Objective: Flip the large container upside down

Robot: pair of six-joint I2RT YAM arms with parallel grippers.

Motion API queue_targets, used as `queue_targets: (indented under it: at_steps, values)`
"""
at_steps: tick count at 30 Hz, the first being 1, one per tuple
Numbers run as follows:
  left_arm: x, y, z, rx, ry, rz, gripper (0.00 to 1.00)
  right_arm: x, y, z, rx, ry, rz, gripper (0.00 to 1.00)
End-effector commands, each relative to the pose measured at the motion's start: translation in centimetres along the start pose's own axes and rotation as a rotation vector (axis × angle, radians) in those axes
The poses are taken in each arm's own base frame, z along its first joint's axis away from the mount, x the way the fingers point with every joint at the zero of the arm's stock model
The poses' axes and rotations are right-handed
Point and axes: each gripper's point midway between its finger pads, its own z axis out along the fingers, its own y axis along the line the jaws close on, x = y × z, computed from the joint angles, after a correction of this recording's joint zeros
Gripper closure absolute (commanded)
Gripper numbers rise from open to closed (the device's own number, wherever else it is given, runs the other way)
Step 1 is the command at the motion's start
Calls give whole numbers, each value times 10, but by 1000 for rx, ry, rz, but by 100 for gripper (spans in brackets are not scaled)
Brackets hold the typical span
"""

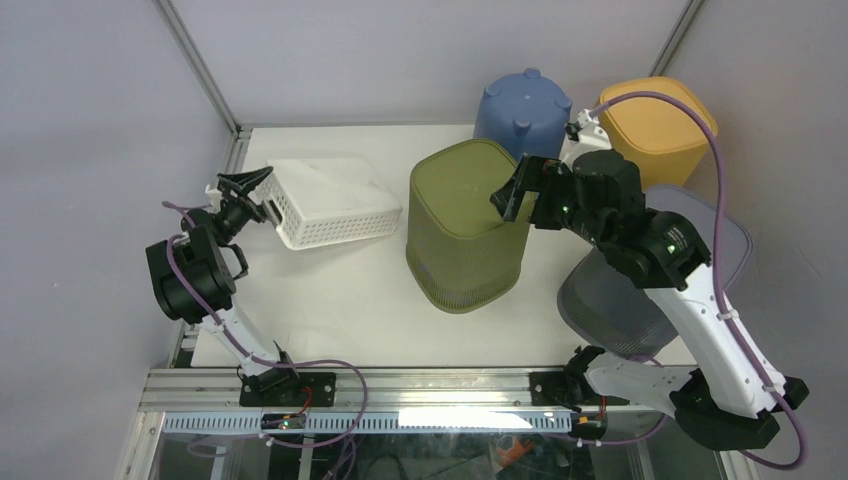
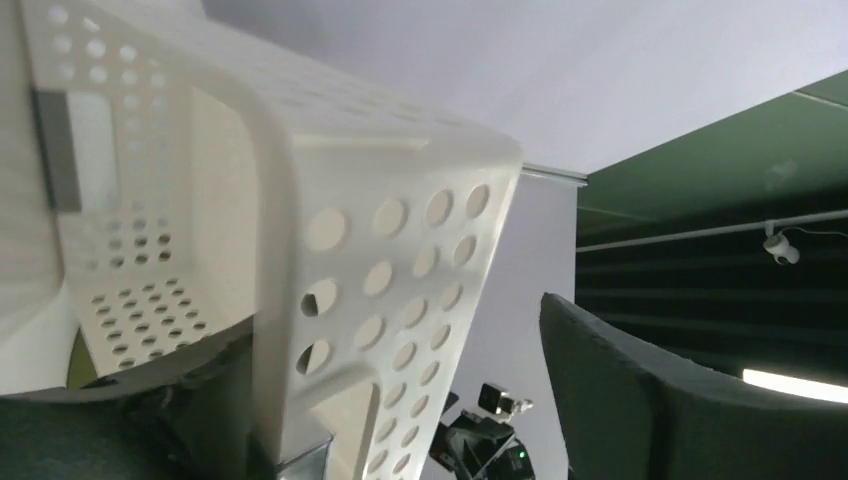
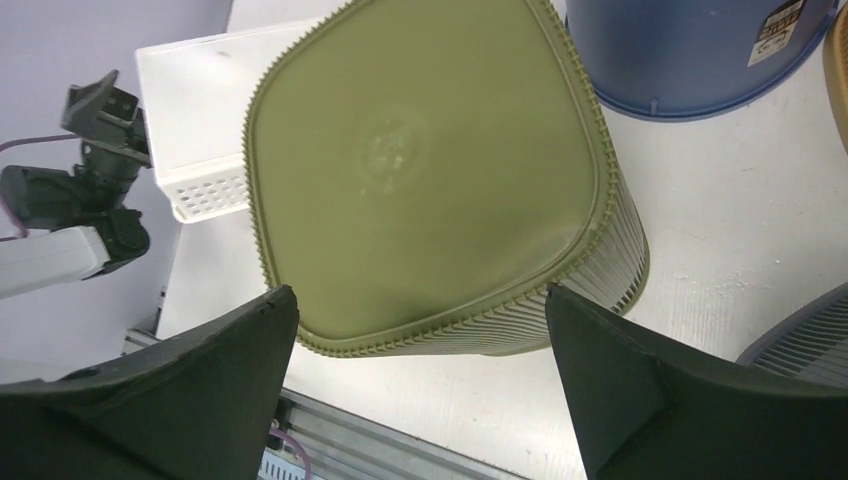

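The large olive-green ribbed container [image 1: 465,225] stands in the middle of the table with its closed base facing up; it fills the right wrist view [image 3: 420,170]. My right gripper [image 1: 517,197] hovers open just above the container's right edge, its dark fingers [image 3: 620,370] spread wide and touching nothing. My left gripper [image 1: 245,185] is open at the left rim of a white perforated basket [image 1: 330,205]. In the left wrist view the basket's wall [image 2: 390,280] stands between the spread jaws, close to the left one.
A blue bucket [image 1: 522,108] stands base up at the back, also in the right wrist view [image 3: 690,50]. A yellow container [image 1: 655,125] is at the back right. A grey mesh basket [image 1: 640,290] lies under my right arm. The table's metal front rail [image 1: 400,385] is near.
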Motion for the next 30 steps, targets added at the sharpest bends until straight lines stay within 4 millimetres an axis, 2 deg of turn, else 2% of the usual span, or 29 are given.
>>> queue_targets:
  at_steps: [1, 2, 5, 8, 10, 11, 12, 14, 16, 19, 21, 30]
  values:
    - [58, -29, -33, 122, 122, 393, 7, -2, 3, -2, -6, 23, -42, 1]
    - [60, -27, -35, 118, 118, 387, 2, -2, 1, -4, 7, 25, -53, 1]
    - [65, -21, -37, 88, 125, 404, 1, -13, -5, -13, 52, 21, -93, 1]
    - [57, 1, -37, -35, 107, 411, 1, -33, -14, -21, 138, 4, -141, 1]
    - [38, 18, -35, -197, 45, 475, 1, -46, -17, -24, 182, -12, -178, 1]
    - [13, 38, -40, -391, -78, 518, 1, -51, -17, -26, 191, -20, -191, 1]
    - [1, 53, -51, -579, -131, 583, 1, -55, -18, -27, 199, -27, -201, 1]
    - [-1, 67, -63, -741, -127, 588, 1, -60, -17, -27, 200, -39, -213, 1]
    - [-8, 75, -69, -822, -133, 565, 1, -61, -14, -23, 190, -43, -217, 1]
    - [-21, 103, -83, -1009, -153, 547, 1, -59, -9, -19, 165, -40, -212, 1]
    - [-23, 116, -88, -1090, -155, 558, 1, -57, -8, -17, 156, -38, -208, 1]
    - [-25, 136, -94, -1209, -142, 589, 1, -49, -11, -20, 144, -40, -177, 1]
